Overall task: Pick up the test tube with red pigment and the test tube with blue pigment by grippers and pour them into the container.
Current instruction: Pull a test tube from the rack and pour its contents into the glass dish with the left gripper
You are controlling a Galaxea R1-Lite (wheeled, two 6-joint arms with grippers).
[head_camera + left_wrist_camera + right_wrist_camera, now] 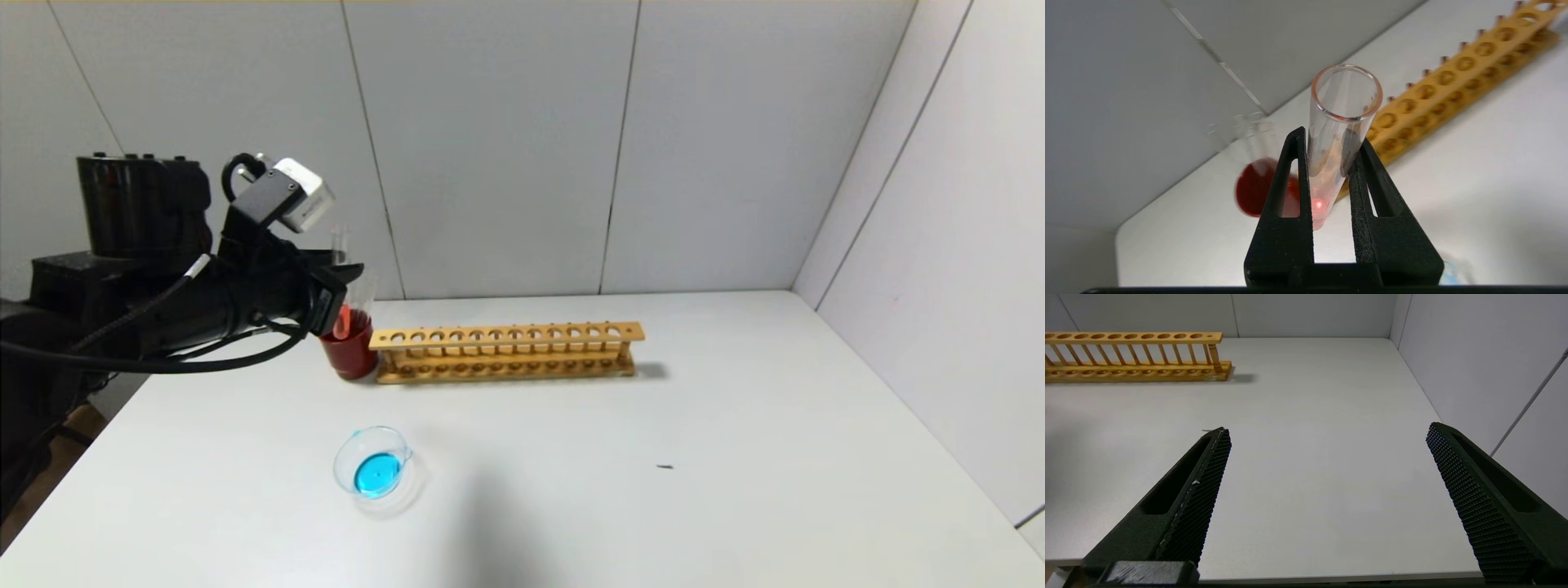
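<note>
My left gripper (349,271) is shut on the test tube with red pigment (348,320), a clear tube held about upright with orange-red liquid at its bottom, close above the rim of the dark red cup (351,357). In the left wrist view the jaws (1331,136) pinch the tube (1341,118) on both sides. The container (371,464), a shallow glass bowl, sits nearer the table's front and holds blue liquid. No tube with blue liquid shows. My right gripper (1327,433) is open and empty over the table's front right.
A long wooden tube rack (506,351) with empty holes stands right of the red cup, which also shows in the left wrist view (1255,188). Several colourless tubes stand in the cup. Grey walls close the back and right.
</note>
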